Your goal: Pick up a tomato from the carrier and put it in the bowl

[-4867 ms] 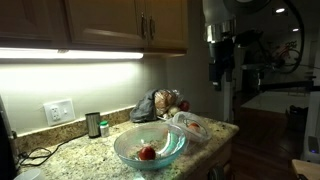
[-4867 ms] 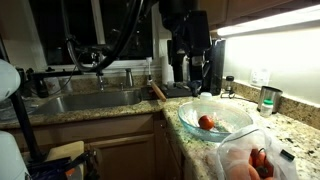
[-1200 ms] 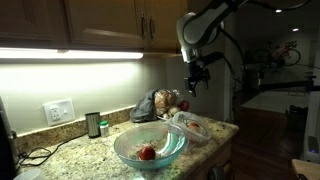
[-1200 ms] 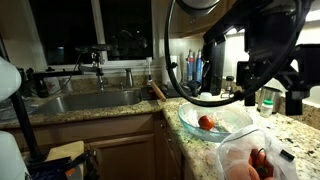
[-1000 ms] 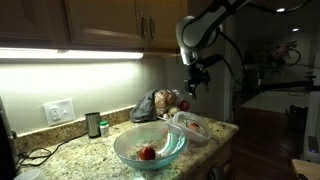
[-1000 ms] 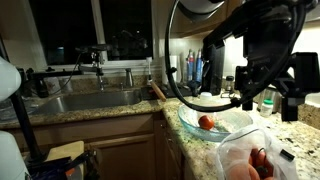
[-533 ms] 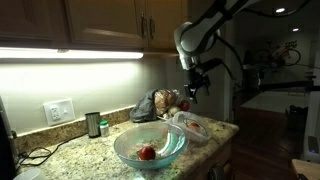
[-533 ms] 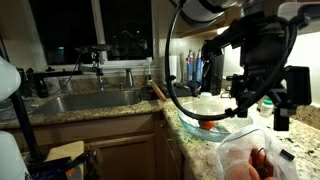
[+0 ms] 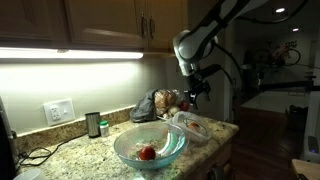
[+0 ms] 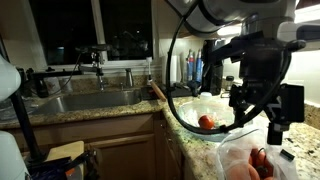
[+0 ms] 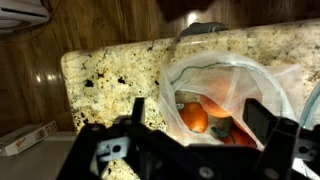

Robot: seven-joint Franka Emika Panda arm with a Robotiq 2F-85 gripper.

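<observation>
The tool (image 11: 195,108) stood wide open, its two fingers (image 11: 137,112) spread far apart, with nothing between them and nothing touched. In the wrist view the fingers framed the carrier (image 11: 235,75) beneath, whose clear plastic lay open towards the camera. Inside it, an orange-red tomato (image 11: 195,118) sat just between the finger lines, with more red fruit touching it at its 4 o'clock; how many I cannot tell through the plastic.

In an exterior view the tool (image 9: 195,93) hung off the arm above the carrier (image 9: 192,125), a gap showing between the fingertips and the bag. In the opposite exterior view the tool (image 10: 262,112) overlapped the carrier (image 10: 245,160) in the picture, and a red tomato (image 10: 262,157) showed through the clear wall.

The bowl (image 9: 122,147) stood just beside the carrier, at its 8 o'clock, on the speckled tabletop (image 9: 75,155). A second tomato (image 9: 147,153) lay on the bowl's bottom; it also showed in the bowl (image 10: 186,118) at (image 10: 207,122).

A dark bag (image 9: 155,105) slumped against the wall at the carrier's 11 o'clock, close to it. A small jar (image 9: 93,124) stood at the bowl's 10 o'clock, well apart, near a wall outlet (image 9: 59,111). A sink (image 10: 90,100) lay at the bowl's 9 o'clock.
</observation>
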